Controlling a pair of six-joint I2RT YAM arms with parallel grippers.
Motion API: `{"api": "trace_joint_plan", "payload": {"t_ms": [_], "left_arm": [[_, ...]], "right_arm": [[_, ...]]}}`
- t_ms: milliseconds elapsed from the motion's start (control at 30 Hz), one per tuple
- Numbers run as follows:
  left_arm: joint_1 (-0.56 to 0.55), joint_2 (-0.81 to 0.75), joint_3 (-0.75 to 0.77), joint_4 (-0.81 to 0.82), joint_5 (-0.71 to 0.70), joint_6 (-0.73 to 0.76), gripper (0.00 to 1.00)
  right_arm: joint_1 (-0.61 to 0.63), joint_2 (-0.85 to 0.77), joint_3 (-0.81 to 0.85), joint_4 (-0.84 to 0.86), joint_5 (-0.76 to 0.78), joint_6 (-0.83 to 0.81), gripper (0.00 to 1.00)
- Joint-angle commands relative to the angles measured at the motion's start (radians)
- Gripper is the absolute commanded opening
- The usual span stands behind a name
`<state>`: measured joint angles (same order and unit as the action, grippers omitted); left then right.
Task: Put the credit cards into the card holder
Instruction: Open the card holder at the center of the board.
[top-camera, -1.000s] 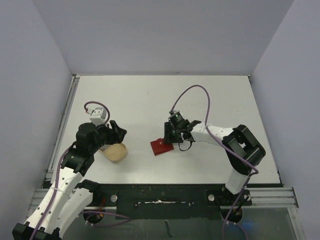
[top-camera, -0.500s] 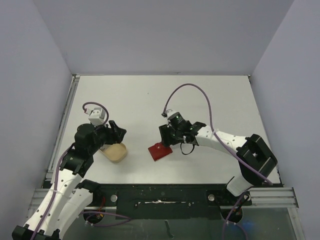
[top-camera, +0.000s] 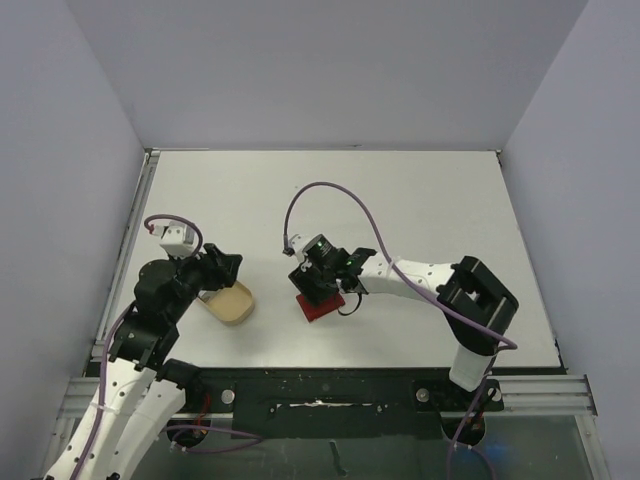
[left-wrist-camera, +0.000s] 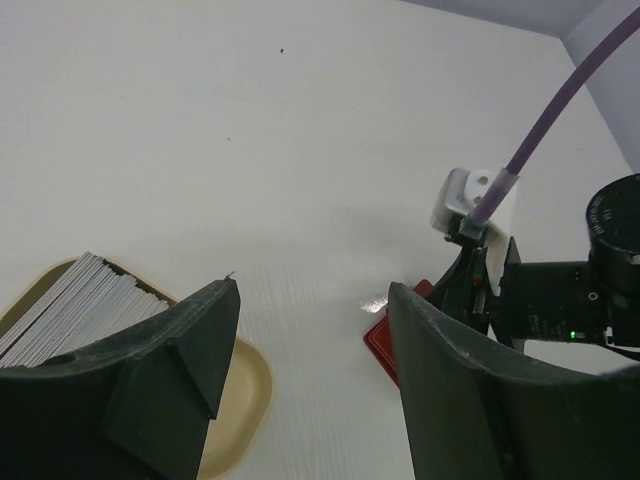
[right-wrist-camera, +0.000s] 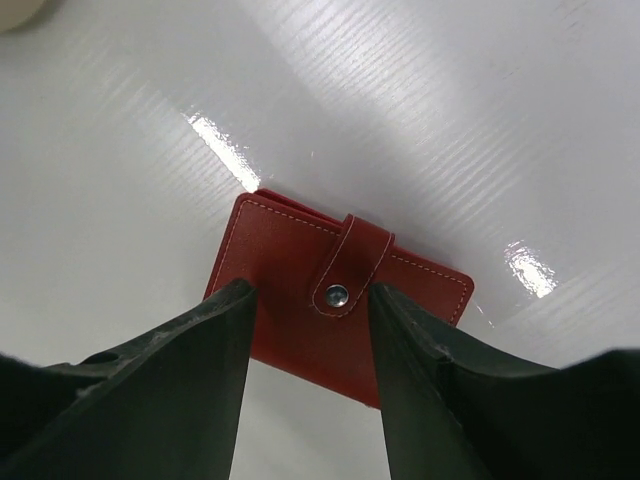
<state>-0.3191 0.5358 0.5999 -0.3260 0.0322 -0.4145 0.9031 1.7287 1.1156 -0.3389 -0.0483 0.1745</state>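
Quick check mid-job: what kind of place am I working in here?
Likely a lab robot test cell: a white table boxed in by plain walls, with staged props, a red wallet and a dish of cards.

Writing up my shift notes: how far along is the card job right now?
Nothing looks done: the card holder lies snapped shut on the table. In hand: the right gripper sits open over it, the left gripper open by the credit cards stacked in the dish. Left: open the holder, load the cards.
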Motion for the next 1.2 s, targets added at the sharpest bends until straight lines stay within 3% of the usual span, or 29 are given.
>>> {"api": "trace_joint_plan", "payload": {"t_ms": [0, 167, 333, 567, 733, 933, 1167], "left_arm": [[0.002, -0.031, 0.024, 0.016, -0.039, 0.003, 0.59], [0.001, -0.034, 0.025, 0.012, -0.049, -0.003, 0.59], [0.002, -0.025, 0.023, 0.012, -0.049, -0.008, 0.59], [0.001, 0.046, 0.039, 0.009, -0.007, -0.060, 0.52], [0.000, 0.107, 0.021, 0.068, 0.110, -0.144, 0.48], [-0.009, 0.162, -0.043, 0.248, 0.307, -0.279, 0.48], [-0.016, 0.199, -0.128, 0.470, 0.425, -0.359, 0.55]], "right_arm": [[0.009, 0.028, 0.039, 0.013, 0.067, -0.013, 0.48], [0.009, 0.064, 0.039, 0.000, 0.104, 0.011, 0.43], [-0.004, 0.066, 0.028, -0.001, 0.164, 0.060, 0.20], [-0.120, -0.002, -0.042, 0.077, 0.119, 0.228, 0.00], [-0.191, -0.067, -0.124, 0.185, 0.001, 0.354, 0.00], [-0.241, -0.174, -0.168, 0.285, -0.099, 0.473, 0.00], [-0.268, -0.367, -0.256, 0.443, -0.187, 0.566, 0.00]]}}
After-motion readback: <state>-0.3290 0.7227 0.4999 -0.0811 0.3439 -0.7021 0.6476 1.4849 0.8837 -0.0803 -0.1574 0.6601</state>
